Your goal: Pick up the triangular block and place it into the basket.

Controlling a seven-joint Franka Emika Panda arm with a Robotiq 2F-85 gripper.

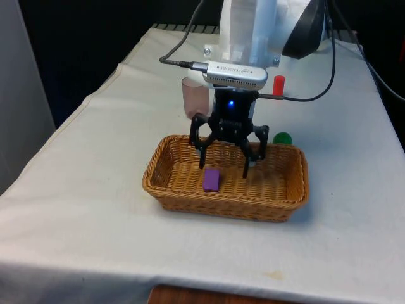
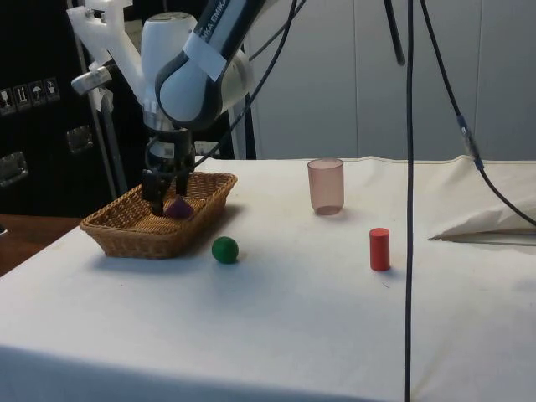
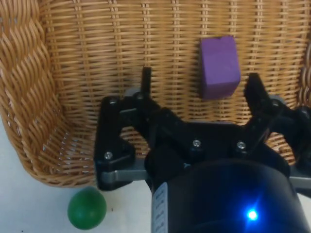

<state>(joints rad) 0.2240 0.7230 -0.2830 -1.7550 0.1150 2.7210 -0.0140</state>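
A: Where is the purple triangular block?
B: Lying in the wicker basket, released. The tool hangs above, fingers apart, empty.
A: Next?
B: Probably lifting clear.

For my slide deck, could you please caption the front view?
Open hand poised in the wicker basket, purple triangular block lying released on its floor.

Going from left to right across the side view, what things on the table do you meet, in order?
Basket with the purple block lying in it, under the open gripper → green ball → pink cup → red cylinder.
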